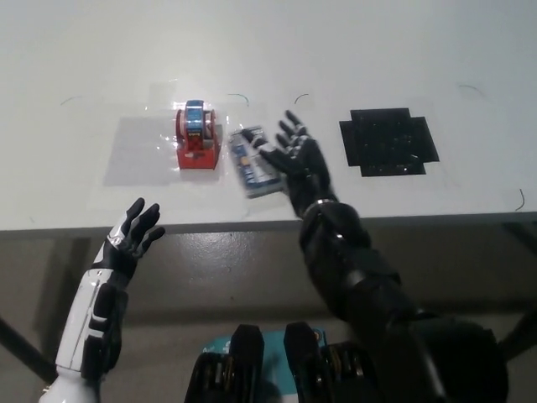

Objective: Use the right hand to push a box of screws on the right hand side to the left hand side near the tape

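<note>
A clear box of screws with a blue label lies on the white table, just right of the red tape dispenser. My black right hand rests flat against the box's right side, fingers spread, holding nothing. A small gap separates the box from the tape dispenser. Below the table's front edge at lower left hangs my white left hand, open and idle.
A black square patch lies on the table to the right, uncovered. A faint grey rectangle marks the surface around the tape. The table's front edge runs across the picture just below the box.
</note>
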Tool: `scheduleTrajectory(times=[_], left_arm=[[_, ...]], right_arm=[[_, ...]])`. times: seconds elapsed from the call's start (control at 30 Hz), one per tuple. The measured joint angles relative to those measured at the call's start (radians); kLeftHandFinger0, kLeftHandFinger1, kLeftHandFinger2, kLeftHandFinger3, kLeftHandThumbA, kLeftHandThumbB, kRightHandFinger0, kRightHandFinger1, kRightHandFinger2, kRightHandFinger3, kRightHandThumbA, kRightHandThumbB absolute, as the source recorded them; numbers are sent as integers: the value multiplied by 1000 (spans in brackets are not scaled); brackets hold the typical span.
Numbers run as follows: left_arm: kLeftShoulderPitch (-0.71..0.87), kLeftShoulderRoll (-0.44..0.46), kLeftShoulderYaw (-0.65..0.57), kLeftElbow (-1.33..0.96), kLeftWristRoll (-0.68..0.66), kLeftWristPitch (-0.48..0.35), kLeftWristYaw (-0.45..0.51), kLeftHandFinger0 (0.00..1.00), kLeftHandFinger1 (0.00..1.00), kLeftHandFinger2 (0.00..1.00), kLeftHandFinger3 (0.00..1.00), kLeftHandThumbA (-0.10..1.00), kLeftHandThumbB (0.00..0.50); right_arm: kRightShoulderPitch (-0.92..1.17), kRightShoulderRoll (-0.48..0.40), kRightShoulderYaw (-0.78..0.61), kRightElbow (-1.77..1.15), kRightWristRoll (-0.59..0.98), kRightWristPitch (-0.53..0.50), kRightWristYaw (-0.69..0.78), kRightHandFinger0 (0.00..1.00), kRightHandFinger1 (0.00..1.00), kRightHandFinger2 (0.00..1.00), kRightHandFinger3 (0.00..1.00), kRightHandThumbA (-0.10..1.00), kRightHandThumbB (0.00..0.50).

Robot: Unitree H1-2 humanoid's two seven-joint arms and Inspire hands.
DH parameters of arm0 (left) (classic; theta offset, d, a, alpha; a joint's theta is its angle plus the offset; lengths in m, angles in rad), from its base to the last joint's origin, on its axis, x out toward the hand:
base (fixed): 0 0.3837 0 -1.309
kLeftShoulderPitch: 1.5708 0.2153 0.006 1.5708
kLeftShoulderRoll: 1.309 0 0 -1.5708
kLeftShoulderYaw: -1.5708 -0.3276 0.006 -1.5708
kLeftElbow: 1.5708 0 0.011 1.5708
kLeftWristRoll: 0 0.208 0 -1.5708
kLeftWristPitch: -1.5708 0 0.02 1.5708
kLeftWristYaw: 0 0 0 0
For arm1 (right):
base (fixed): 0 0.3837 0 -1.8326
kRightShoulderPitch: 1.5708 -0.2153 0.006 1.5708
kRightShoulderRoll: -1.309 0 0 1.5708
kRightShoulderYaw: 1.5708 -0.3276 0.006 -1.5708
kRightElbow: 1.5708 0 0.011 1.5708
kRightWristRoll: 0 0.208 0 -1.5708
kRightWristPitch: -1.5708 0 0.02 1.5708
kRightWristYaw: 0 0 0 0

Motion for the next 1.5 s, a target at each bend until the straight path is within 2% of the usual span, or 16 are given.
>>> scheduleTrajectory(times=[0.07,0.13,0.43,0.63,0.67,0.77,0.83,0.9,1.03,1.07,1.13,1.23,1.3,1.33,1.43,1.5], left_arm=[[0,0,0,0,0,-1,0,1000,1000,1000,1000,1000,31],[0,1,0,0,-1,-3,0,1000,1000,1000,1000,1000,41],[-6,6,1,0,-2,-8,0,1000,1000,1000,1000,1000,43],[-7,7,2,0,-9,-8,0,1000,1000,1000,1000,1000,44],[-8,7,2,0,-12,-8,-1,1000,1000,1000,1000,1000,44],[-8,7,2,0,-15,-8,-1,1000,1000,1000,1000,1000,52],[-8,8,2,0,-15,-8,-1,1000,1000,1000,1000,1000,50],[-8,8,2,0,-15,-7,-1,1000,1000,1000,1000,1000,52],[-8,7,4,0,-15,-3,0,1000,1000,1000,1000,1000,61],[-8,7,4,0,-15,-3,0,1000,1000,1000,1000,1000,54],[-7,7,4,1,-14,-1,0,1000,1000,1000,1000,1000,52],[-7,6,4,5,-13,1,0,1000,1000,1000,1000,1000,45],[-7,6,4,6,-13,3,0,1000,1000,1000,1000,1000,45],[-7,6,4,7,-13,4,0,1000,1000,1000,1000,1000,45],[-7,6,4,8,-13,7,0,1000,1000,1000,1000,1000,50],[-7,6,4,9,-13,9,0,1000,1000,1000,1000,1000,39]], right_arm=[[-2,11,0,0,0,3,0,1000,1000,1000,1000,1000,302],[-4,20,-7,0,3,5,0,1000,1000,1000,1000,1000,329],[-12,34,-48,1,35,19,-2,1000,1000,1000,1000,1000,323],[-12,29,-24,1,29,18,-28,1000,1000,1000,1000,1000,339],[-12,26,-7,0,20,16,-47,1000,1000,1000,1000,1000,338],[-11,15,33,-6,-6,-1,-94,1000,1000,1000,1000,1000,287],[-7,1,50,-27,-24,-16,-130,1000,1000,1000,1000,1000,307],[9,-23,79,-95,-51,-33,-166,1000,1000,1000,1000,1000,260],[45,-67,96,-260,-78,-44,-191,1000,1000,1000,1000,1000,252],[53,-73,98,-287,-83,-44,-192,1000,1000,1000,1000,1000,273],[79,-87,103,-367,-93,-44,-197,1000,1000,1000,1000,1000,277],[139,-99,109,-499,-103,-41,-198,1000,1000,1000,1000,1000,268],[183,-99,114,-574,-104,-36,-197,1000,1000,1000,1000,1000,236],[207,-99,117,-612,-104,-32,-196,1000,1000,1000,1000,1000,235],[275,-99,126,-713,-104,-22,-196,1000,1000,1000,1000,1000,290],[337,-101,134,-791,-103,-13,-194,1000,1000,1000,1000,1000,275]])
